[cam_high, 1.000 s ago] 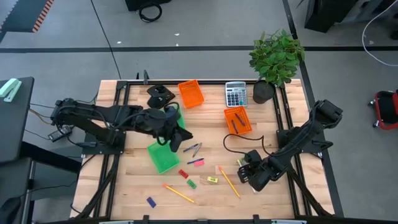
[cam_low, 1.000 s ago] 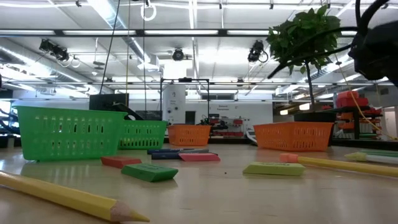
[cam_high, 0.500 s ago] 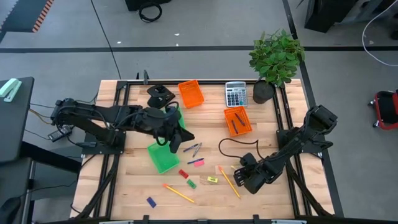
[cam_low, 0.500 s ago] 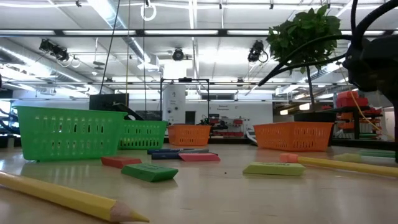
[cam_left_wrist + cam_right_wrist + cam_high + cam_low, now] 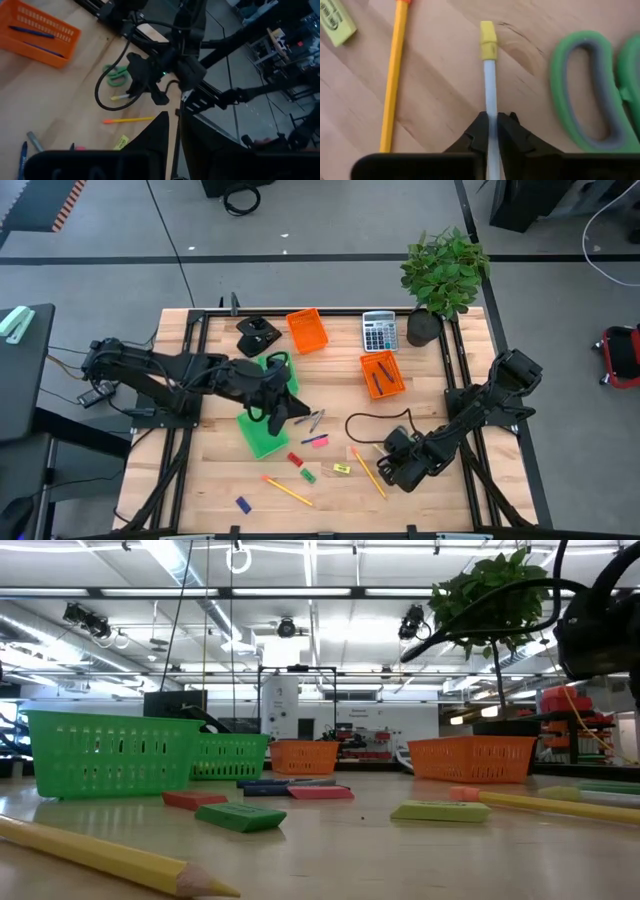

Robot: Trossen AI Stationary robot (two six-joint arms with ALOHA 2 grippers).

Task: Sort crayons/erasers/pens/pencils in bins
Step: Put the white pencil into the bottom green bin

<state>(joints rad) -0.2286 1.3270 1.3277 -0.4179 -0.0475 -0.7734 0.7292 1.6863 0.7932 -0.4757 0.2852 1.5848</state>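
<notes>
Your right gripper (image 5: 491, 131) sits low over the table (image 5: 440, 505) near its front right, fingers pinched on a thin white stick (image 5: 490, 80) with a yellow tip; it lies flat on the wood, between a pencil (image 5: 393, 80) and the green scissors (image 5: 580, 90), with a yellow eraser (image 5: 335, 22) off past the pencil. Your left gripper (image 5: 280, 412) hangs over mid-table at the edge of the nearer green bin (image 5: 260, 433), its fingers slightly open with nothing you can see between them. The pens (image 5: 312, 420) lie loose just beside that bin, with red (image 5: 294, 459), green (image 5: 309, 476) and pink (image 5: 320, 441) erasers scattered nearby and a blue eraser (image 5: 242, 504) alone toward the front left. One orange bin (image 5: 383, 373) holds pens; the other orange bin (image 5: 307, 330) stands at the back beside the calculator (image 5: 378, 332).
</notes>
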